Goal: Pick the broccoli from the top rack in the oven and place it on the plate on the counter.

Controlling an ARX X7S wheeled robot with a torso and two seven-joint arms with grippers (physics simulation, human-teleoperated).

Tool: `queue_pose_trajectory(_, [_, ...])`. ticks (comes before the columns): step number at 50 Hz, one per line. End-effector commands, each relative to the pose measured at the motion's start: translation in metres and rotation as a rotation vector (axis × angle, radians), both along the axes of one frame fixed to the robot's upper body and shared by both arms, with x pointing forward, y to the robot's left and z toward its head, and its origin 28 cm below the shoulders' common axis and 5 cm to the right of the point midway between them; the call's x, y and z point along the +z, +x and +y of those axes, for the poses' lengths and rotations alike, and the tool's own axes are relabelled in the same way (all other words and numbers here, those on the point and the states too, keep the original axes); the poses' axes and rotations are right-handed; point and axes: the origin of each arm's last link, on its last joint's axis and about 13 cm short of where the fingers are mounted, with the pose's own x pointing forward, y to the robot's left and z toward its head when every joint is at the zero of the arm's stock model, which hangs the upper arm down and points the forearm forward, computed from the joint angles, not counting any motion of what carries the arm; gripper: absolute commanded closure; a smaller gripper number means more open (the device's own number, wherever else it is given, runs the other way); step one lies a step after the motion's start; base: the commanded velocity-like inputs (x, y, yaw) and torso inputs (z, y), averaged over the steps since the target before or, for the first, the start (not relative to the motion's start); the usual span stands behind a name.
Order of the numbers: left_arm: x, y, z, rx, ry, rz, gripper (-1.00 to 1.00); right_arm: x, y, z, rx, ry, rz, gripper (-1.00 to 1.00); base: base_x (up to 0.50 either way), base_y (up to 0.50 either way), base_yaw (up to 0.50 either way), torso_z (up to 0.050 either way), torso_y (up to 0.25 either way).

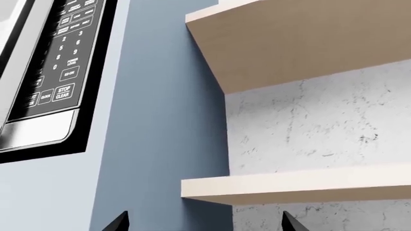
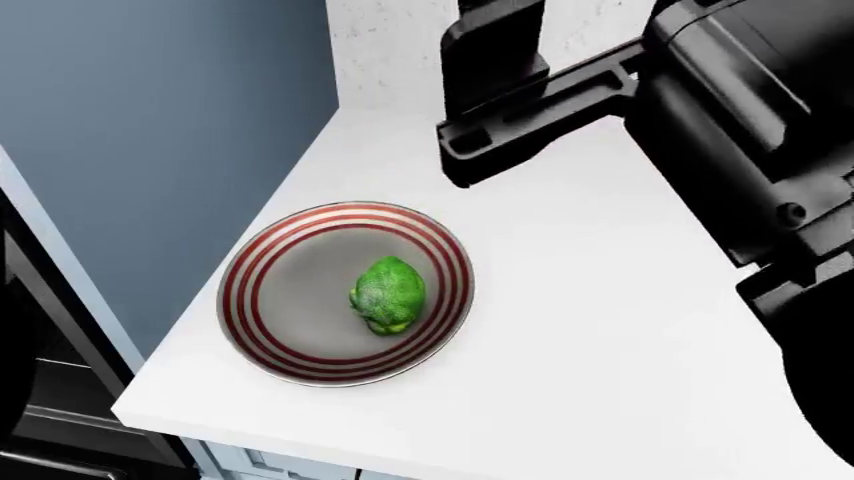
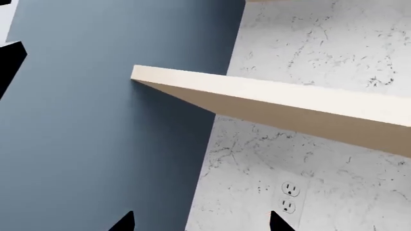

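In the head view the bright green broccoli [image 2: 387,294] lies on the grey centre of the red-and-white ringed plate [image 2: 260,270], which sits on the white counter [image 2: 587,330]. Neither gripper is near it. My left gripper [image 1: 204,225] is open and empty, its dark fingertips [image 1: 119,222] wide apart and aimed at the blue wall and shelves. My right gripper [image 3: 200,223] is open and empty too, its fingertips [image 3: 125,222] spread before the wall. Part of the dark oven and its racks is in view at the lower left.
A black arm [image 2: 721,130] rises over the counter's back right. Pale wooden shelves [image 1: 301,185] [image 3: 270,98] hang on the marbled white wall. A microwave keypad [image 1: 61,57] shows by the blue panel [image 1: 160,134]. A wall socket [image 3: 289,197] sits under the shelf.
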Motion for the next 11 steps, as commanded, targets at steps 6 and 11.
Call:
queue_pose_trajectory(6, [-0.012, -0.001, 0.005, 0.021, -0.003, 0.014, -1.0, -0.041, -0.045, -0.022, -0.153, 0.07, -0.166, -1.0, 0.0, 0.0, 0.0, 0.0, 0.0])
queue_pose_trajectory(11, [-0.012, -0.005, 0.006, 0.032, -0.005, 0.01, -1.0, -0.049, -0.048, -0.023, -0.159, 0.047, -0.225, -1.0, 0.0, 0.0, 0.0, 0.0, 0.0])
